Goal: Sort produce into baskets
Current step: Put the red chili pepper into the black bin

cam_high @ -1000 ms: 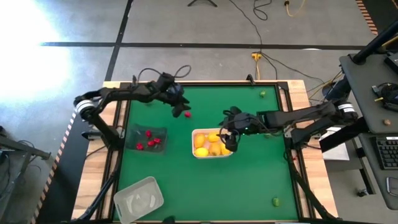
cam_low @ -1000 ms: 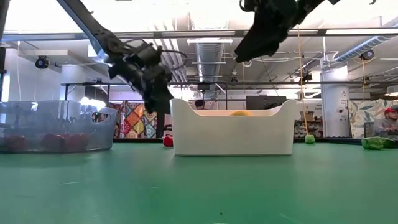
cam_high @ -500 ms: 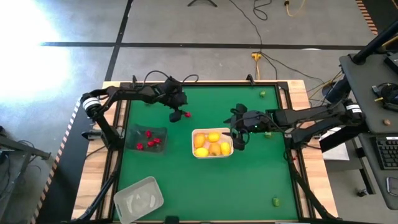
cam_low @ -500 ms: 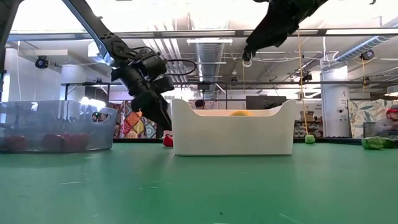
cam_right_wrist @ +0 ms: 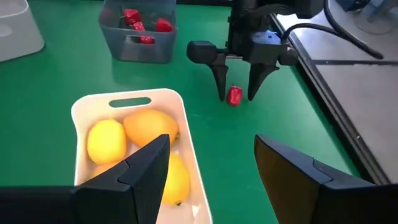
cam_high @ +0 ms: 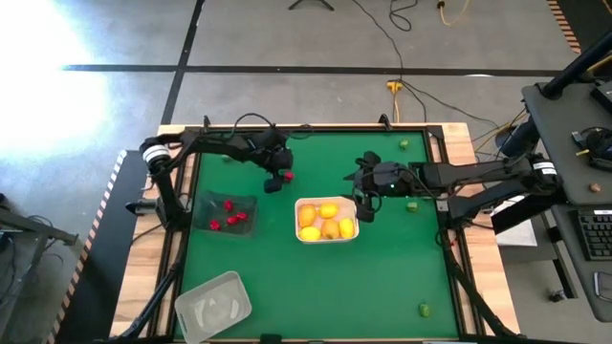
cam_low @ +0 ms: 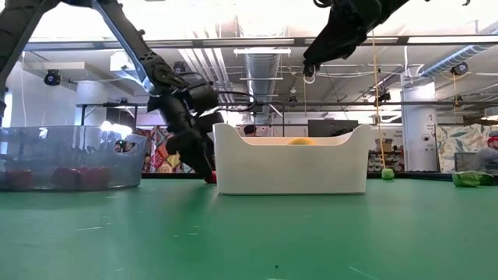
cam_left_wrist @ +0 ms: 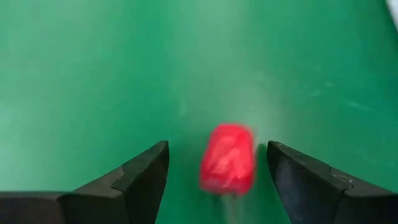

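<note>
1. Reaching down in the upper middle of the high view, the left gripper [cam_high: 277,181] stands over a red piece [cam_left_wrist: 227,158] on the green mat [cam_high: 382,277]. Its fingers [cam_left_wrist: 134,177] are wide, one on each side of the piece, and a gap shows on both sides.
2. In the right wrist view the same red piece [cam_right_wrist: 234,95] lies on the mat between the tips of the left gripper [cam_right_wrist: 237,93].
3. The right gripper [cam_high: 364,207] hangs in the air at the right edge of the white basket [cam_high: 326,239], in the centre of the high view. Its fingers [cam_right_wrist: 134,171] are apart and hold nothing.
4. The white basket holds yellow fruits [cam_high: 329,211]; in the low view one yellow top [cam_low: 300,141] shows above its rim.
5. The dark basket [cam_high: 201,215], at the left of the white one, holds several red pieces [cam_high: 234,219].
6. The clear basket [cam_high: 212,306] stands at the lower left of the high view.
7. Green pieces lie loose on the mat: one at the upper right corner [cam_high: 404,145], one just beside the right arm [cam_high: 412,204], one at the lower right [cam_high: 424,309].
</note>
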{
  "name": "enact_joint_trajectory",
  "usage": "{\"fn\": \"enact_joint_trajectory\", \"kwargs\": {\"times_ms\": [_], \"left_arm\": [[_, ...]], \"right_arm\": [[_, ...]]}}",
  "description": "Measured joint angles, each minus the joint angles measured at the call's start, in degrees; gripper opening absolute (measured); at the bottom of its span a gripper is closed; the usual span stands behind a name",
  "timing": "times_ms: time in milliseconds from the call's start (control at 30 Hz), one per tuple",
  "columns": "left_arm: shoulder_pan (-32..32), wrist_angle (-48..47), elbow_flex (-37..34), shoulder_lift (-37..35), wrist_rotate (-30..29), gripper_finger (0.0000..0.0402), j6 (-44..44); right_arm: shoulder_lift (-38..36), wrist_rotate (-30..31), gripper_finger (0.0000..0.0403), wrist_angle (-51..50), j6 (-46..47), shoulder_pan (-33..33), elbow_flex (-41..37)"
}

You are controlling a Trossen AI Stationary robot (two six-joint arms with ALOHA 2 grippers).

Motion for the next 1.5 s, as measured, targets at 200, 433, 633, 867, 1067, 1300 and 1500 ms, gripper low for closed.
{"fn": "enact_joint_trajectory", "kwargs": {"times_ms": [200,433,633,867,1067,1300,1500], "left_arm": [[-0.8,-2.6,0.7,0.6,-2.0,0.0241,1.7],[-2.0,-2.7,0.6,0.5,-3.0,0.0173,-2.0],[-4.7,-3.8,0.6,0.1,-4.4,0.0085,-6.9],[-8.8,-18.3,0.2,-9.8,-3.5,0.0049,-11.7],[-13.6,-25.2,0.3,-25.6,-12.0,0.0055,-20.0],[-20.5,-43.8,0.4,-39.1,-19.5,0.0056,-46.5],[-26.3,-61.3,0.0,-43.4,-23.8,0.0056,-65.2]], "right_arm": [[0.0,-0.4,0.0226,-1.3,3.0,0.0,0.0],[0.0,-0.4,0.0226,-1.3,4.1,0.0,0.0],[0.0,-0.4,0.0226,-2.3,6.0,0.0,-0.8],[1.9,0.0,0.0226,-3.0,6.9,5.6,-1.6],[5.2,5.1,0.0226,-1.5,10.7,10.8,-1.6],[8.6,5.7,0.0226,0.3,15.3,15.7,-1.6],[10.7,6.1,0.0226,1.1,17.2,18.7,-1.6]]}}
